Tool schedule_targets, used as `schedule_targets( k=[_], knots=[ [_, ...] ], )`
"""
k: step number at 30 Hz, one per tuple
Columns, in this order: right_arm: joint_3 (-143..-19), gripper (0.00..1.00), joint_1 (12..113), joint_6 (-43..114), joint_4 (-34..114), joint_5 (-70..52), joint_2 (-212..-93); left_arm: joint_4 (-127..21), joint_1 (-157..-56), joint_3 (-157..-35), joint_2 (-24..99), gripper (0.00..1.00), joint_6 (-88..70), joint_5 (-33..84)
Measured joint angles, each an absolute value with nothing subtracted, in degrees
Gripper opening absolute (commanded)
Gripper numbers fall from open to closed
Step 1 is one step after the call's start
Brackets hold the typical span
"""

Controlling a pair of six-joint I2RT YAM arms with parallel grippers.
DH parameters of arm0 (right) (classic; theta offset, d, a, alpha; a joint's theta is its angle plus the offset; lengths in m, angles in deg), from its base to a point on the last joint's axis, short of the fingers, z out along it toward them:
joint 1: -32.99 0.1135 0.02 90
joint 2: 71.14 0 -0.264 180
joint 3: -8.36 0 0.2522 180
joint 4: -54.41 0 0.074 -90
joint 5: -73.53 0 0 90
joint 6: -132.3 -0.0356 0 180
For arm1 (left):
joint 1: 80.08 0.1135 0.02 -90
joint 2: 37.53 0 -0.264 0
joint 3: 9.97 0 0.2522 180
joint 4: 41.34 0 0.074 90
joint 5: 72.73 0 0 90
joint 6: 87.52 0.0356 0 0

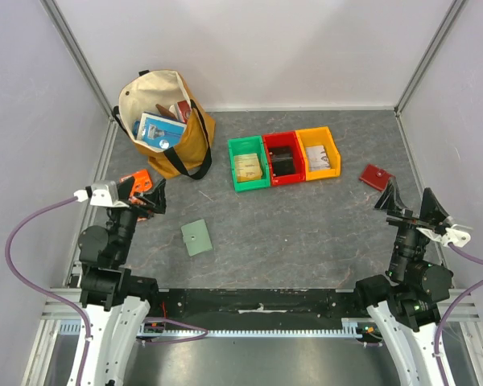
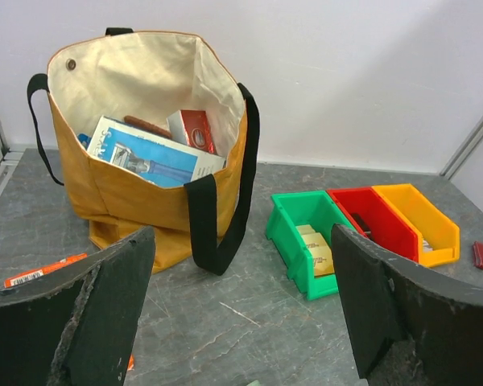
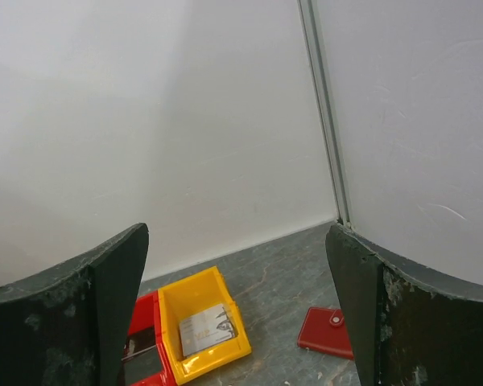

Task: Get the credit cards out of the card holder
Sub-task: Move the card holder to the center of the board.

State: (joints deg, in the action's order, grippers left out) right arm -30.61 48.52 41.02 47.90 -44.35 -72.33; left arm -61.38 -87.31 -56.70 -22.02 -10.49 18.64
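Note:
The card holder (image 1: 196,237), a flat pale sage-green square, lies closed on the grey table between the two arms, nearer the left one. Only a sliver of it shows at the bottom edge of the left wrist view (image 2: 254,383). No cards show on it. My left gripper (image 1: 154,198) is open and empty, up and left of the holder; its jaws stand wide apart in the left wrist view (image 2: 241,322). My right gripper (image 1: 408,196) is open and empty at the far right, its jaws wide apart in the right wrist view (image 3: 237,322).
A yellow tote bag (image 1: 165,121) with boxes stands at the back left. Green (image 1: 248,163), red (image 1: 282,158) and yellow (image 1: 318,151) bins sit in a row at the back, with cards in the green and yellow ones. A small red wallet (image 1: 376,176) lies right. An orange packet (image 1: 135,181) lies by the left gripper.

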Motion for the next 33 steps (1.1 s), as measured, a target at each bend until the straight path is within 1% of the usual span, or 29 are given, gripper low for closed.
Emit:
schedule_targets(
  k=[7,12,17,26,30,33],
  knots=[
    [-30.61,0.98,48.52,39.27,47.07,-43.5,-72.2,-61.45,-87.28,-56.55,-18.81,0.95,-11.08,17.0],
    [-30.61,0.98,48.65,38.68,46.96,-41.05,-72.2,-62.56,-87.28,-56.73,-13.83,0.96,-13.66,16.06],
    [-30.61,0.98,49.02,38.68,46.67,-38.73,-72.2,-65.82,-87.28,-57.99,-5.63,0.96,-18.56,16.82],
    [-30.61,0.98,50.72,38.72,46.21,-33.77,-72.25,-70.32,-88.03,-60.11,11.55,0.96,-26.53,23.38],
    [-30.61,0.98,50.94,38.72,46.1,-31.89,-72.44,-71.41,-91.55,-60.35,20.14,0.96,-28.96,23.23],
    [-30.61,0.98,51.38,38.72,46.08,-31.52,-72.49,-72.33,-95.57,-60.38,24.09,0.96,-30.32,21.24]
  ],
)
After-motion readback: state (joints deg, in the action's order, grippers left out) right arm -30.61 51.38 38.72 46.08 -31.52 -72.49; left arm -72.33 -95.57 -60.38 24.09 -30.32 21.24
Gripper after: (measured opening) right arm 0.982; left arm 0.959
